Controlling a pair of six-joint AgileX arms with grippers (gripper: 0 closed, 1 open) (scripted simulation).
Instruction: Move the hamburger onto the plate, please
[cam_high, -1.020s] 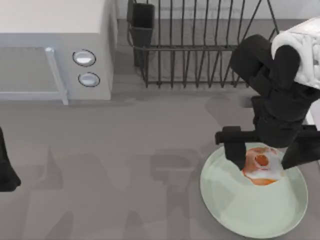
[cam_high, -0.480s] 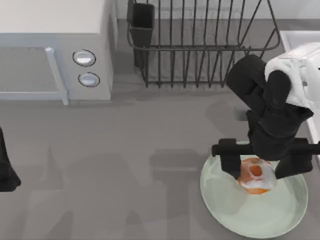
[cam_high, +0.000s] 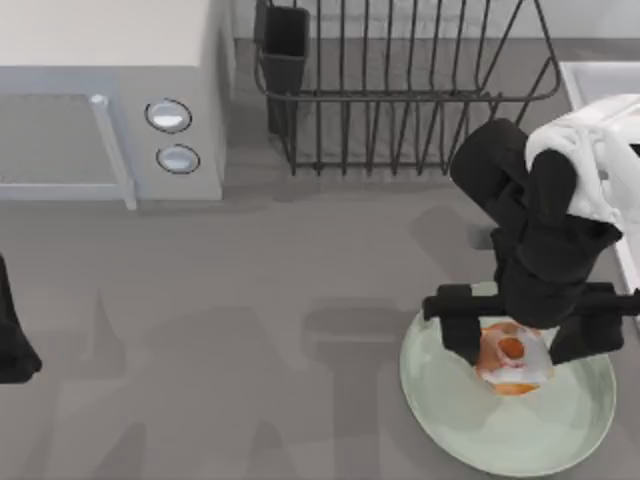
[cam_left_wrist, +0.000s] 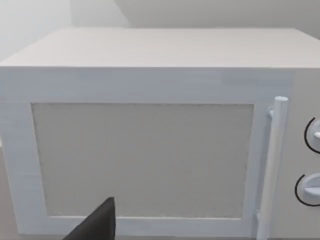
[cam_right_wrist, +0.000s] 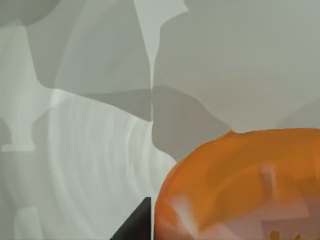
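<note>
Straddling the hamburger (cam_high: 511, 358), my right tool (cam_high: 518, 338) hangs over the upper part of the plate (cam_high: 450, 410) at the counter's (cam_high: 250, 290) right side. Its two dark fingers (cam_high: 461, 334) stand one on each side of the small round item; whether they press it or stand just off it I cannot tell. The hamburger lies inside the plate's rim, toward the far edge, its red-orange spot facing up. In my right wrist view its orange rim (cam_right_wrist: 235, 170) sits close against the pale plate surface (cam_right_wrist: 85, 165). My left arm is parked at the counter's left edge, its tool (cam_left_wrist: 97, 227) facing the white microwave (cam_left_wrist: 150, 150). A dark wire rack (cam_high: 400, 90) stands behind the plate.
</note>
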